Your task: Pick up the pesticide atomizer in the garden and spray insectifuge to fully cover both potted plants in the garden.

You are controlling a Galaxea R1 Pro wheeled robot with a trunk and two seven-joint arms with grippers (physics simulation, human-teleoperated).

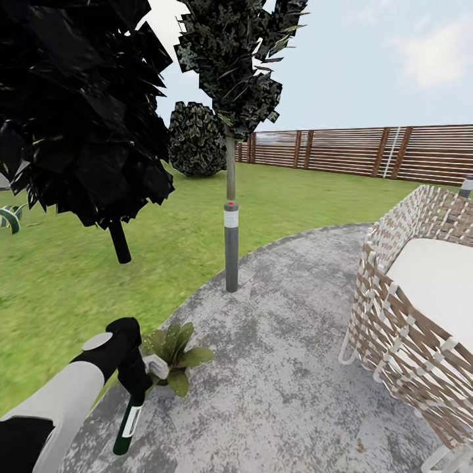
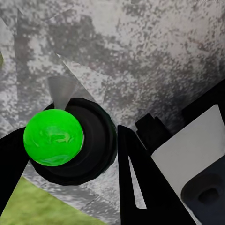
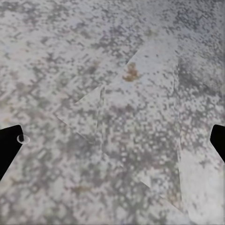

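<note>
Left gripper (image 2: 89,164) clamped on one pesticide atomizer (image 1: 129,420): dark fingers (image 2: 140,183) on either side of its black round body, bright green ball cap (image 2: 53,137) facing the wrist camera. In head view, atomizer hanging tilted below the gripper as a dark green cylinder with a white label; label text too small to read. One potted plant (image 1: 172,358) just beside the left gripper, on its far side: rosette of pointed green leaves, pot mostly hidden behind the gripper, standing at the edge of the patio (image 1: 289,368) where paving meets lawn (image 1: 79,276). Second potted plant not located. Right gripper (image 3: 112,145) spread wide, two dark fingertips (image 3: 8,145) at opposite edges of the wrist picture, nothing between them, mottled grey paving beneath. Farther out from the left gripper: one grey post (image 1: 231,246) with a white band and small red mark, at the patio edge; writing on band not legible. One wicker chair (image 1: 420,315) with white cushion well off toward the right-arm side. Trees counted: two, one dark-leaved (image 1: 72,112) on the lawn, one slim-trunked (image 1: 231,66) above the post. One rounded bush (image 1: 196,139) beyond. One striped leaf tip (image 1: 9,218) at left edge of head view, over the lawn. Slatted brown fence (image 1: 368,152) along the far boundary.
</note>
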